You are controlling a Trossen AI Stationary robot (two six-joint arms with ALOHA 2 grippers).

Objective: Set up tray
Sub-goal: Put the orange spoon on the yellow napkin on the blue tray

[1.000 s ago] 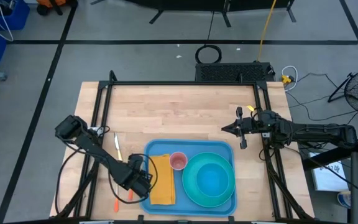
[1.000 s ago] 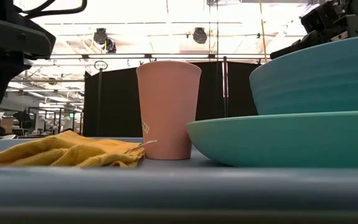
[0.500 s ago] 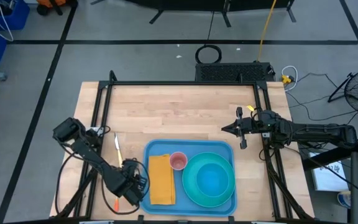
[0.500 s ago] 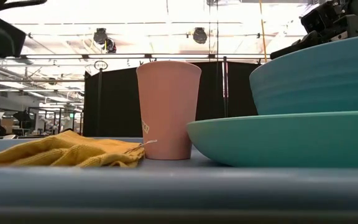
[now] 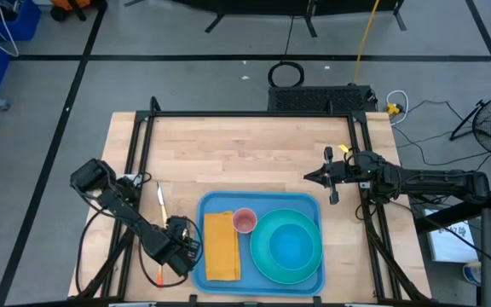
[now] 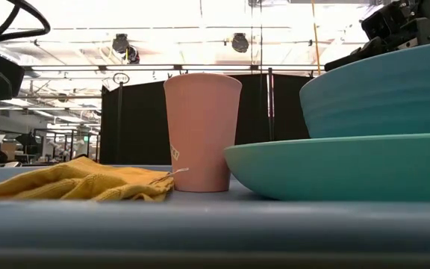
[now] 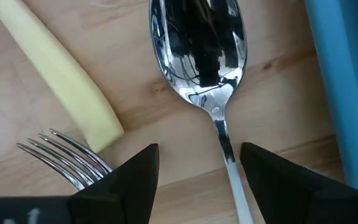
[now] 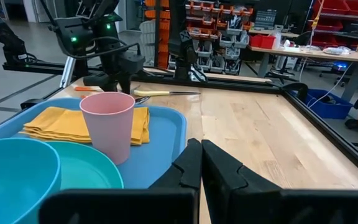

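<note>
Showing a tray-setting task well under way, by my reading. The tray (image 5: 314,205), a large light-blue rectangular plastic piece with rounded corners and a raised rim, lies at the near middle of the wooden table (image 5: 245,153). On it sit a folded yellow cloth napkin (image 5: 222,246), a pink cup (image 5: 245,221) standing upright just beside it, and a teal bowl (image 5: 292,247) resting on a round teal plate (image 5: 267,264). The cutlery remains off the tray, on the bare wood at its left: a spoon (image 7: 201,43), a fork (image 7: 67,158) and a pale-handled knife (image 7: 61,81). The left gripper (image 7: 197,168) hovers low over the spoon's neck with its fingers spread apart and holding nothing, so picking up the spoon appears to be the step in hand. The right gripper (image 5: 314,177) waits beyond the tray's far right corner, fingers pressed together and empty.
</note>
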